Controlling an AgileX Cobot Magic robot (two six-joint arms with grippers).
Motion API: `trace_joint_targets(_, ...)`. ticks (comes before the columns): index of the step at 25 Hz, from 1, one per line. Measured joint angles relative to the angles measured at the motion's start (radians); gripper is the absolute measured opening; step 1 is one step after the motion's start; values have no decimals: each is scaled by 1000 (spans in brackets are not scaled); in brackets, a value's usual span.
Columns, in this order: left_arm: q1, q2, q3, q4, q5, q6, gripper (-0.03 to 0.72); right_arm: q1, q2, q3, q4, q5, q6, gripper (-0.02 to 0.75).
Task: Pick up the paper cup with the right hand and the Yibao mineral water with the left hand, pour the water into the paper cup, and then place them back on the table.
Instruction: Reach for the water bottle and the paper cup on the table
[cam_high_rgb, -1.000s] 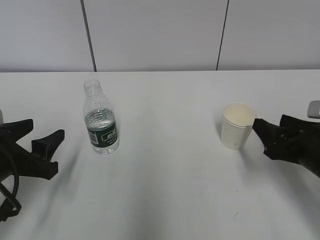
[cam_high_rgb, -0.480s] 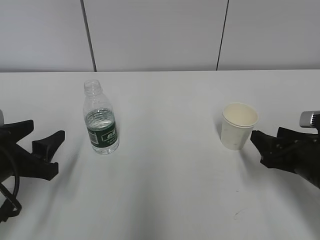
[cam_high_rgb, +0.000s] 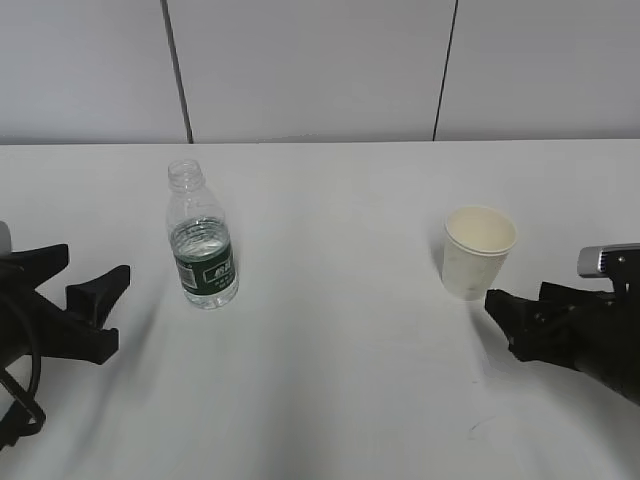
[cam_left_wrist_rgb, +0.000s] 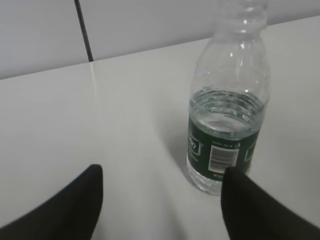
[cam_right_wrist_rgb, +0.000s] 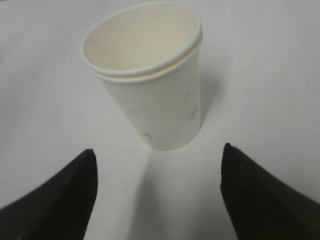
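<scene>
White tabletop (cam_high_rgb: 330, 380) fills the exterior view; the Yibao mineral water (cam_high_rgb: 201, 238) stands upright left of centre, capless, partly filled, with a dark green label; the paper cup (cam_high_rgb: 477, 252) stands upright right of centre; the left hand (cam_high_rgb: 62, 302) sits at the lower left edge, pincer spread wide and empty, near the bottle but apart from it; the right hand (cam_high_rgb: 530, 320) lies low at the right, just below and right of the cup, not touching, and here I cannot tell its opening.

In the left wrist view the bottle (cam_left_wrist_rgb: 227, 102) stands right of centre, its base near the right fingertip; the pincer (cam_left_wrist_rgb: 162, 192) gapes and holds nothing; I judge it should shift right to centre the bottle, then close on the labelled middle, gently, since thin plastic buckles.

In the right wrist view the cup (cam_right_wrist_rgb: 150, 75), two nested cream shells with rolled rims, stands centred above the spread, empty pincer (cam_right_wrist_rgb: 159, 172); advance straight and close softly on the wall.
</scene>
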Motion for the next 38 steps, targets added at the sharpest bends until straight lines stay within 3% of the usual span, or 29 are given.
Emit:
trace_joint_targets(8,0,49,-1,1,-1,0,459,0,99,-87,-47,0,2,606)
trace_joint_targets(38,0,95,-1,2,-5,0,459,0,210,-301,-52,-2,-8,607)
